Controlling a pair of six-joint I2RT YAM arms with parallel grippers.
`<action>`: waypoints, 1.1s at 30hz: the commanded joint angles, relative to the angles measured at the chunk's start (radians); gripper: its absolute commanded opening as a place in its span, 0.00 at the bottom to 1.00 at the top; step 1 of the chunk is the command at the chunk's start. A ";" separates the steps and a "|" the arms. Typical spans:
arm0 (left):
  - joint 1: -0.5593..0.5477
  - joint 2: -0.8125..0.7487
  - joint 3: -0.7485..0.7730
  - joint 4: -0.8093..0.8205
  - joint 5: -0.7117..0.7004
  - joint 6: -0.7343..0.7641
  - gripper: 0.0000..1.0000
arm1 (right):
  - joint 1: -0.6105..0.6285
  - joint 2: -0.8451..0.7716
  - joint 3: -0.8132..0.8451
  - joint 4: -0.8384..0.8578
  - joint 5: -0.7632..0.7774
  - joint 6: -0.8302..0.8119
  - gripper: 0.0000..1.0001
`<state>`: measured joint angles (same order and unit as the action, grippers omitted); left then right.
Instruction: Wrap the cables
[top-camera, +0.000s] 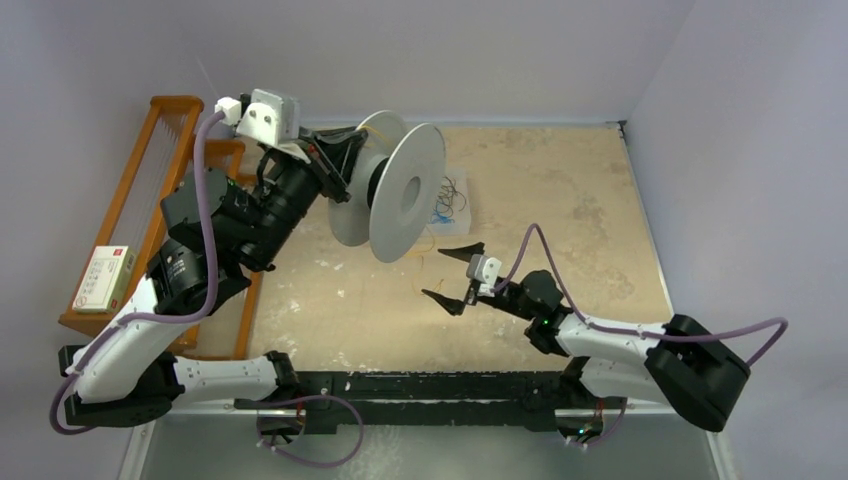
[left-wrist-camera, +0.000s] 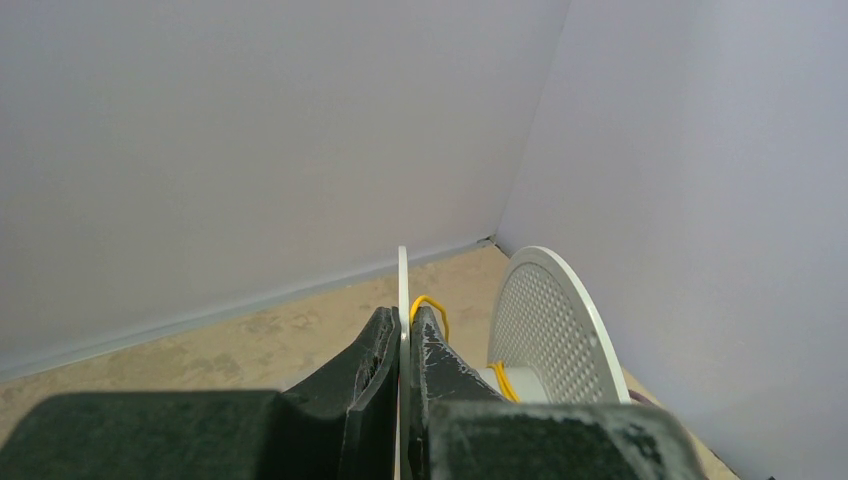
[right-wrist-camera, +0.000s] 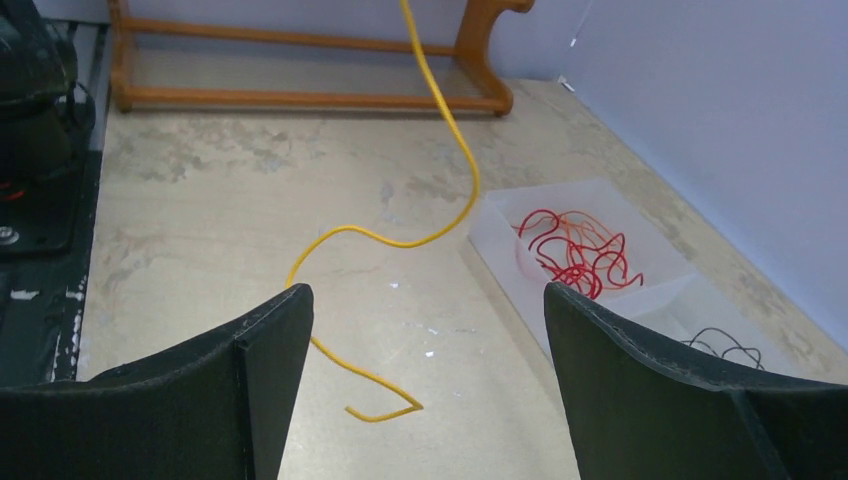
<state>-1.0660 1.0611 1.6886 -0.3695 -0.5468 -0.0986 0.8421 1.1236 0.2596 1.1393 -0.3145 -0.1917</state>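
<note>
A white spool (top-camera: 400, 190) is held off the table at the back centre. My left gripper (top-camera: 345, 160) is shut on the rim of one of its flanges (left-wrist-camera: 403, 285); the perforated other flange (left-wrist-camera: 550, 330) stands to the right. A yellow cable (left-wrist-camera: 503, 378) is wound on the hub, and a loop of it (left-wrist-camera: 432, 303) shows by my fingertip. In the right wrist view the cable (right-wrist-camera: 430, 235) hangs down in curves, and its free end hangs above the table. My right gripper (right-wrist-camera: 425, 300) is open, its fingers on either side of that end without touching it (top-camera: 452, 275).
A shallow white tray (right-wrist-camera: 640, 270) holds thin red wires (right-wrist-camera: 570, 250) and black ones (right-wrist-camera: 725, 345), to the right of the cable; it lies behind the spool (top-camera: 462, 205). A wooden rack (top-camera: 150, 200) with a small white box (top-camera: 105, 277) stands at the left. Walls close the back and right.
</note>
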 joint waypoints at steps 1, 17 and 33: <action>0.004 -0.006 0.050 0.064 0.068 -0.053 0.00 | -0.021 0.041 0.013 0.119 -0.143 -0.052 0.85; 0.004 0.011 0.076 0.046 0.113 -0.070 0.00 | -0.037 0.206 0.035 0.246 -0.135 -0.035 0.79; 0.004 0.010 0.071 0.048 0.132 -0.080 0.00 | -0.044 0.171 0.001 0.235 -0.088 -0.045 0.65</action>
<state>-1.0660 1.0855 1.7111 -0.4145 -0.4381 -0.1474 0.8028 1.2972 0.2592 1.3361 -0.4061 -0.2260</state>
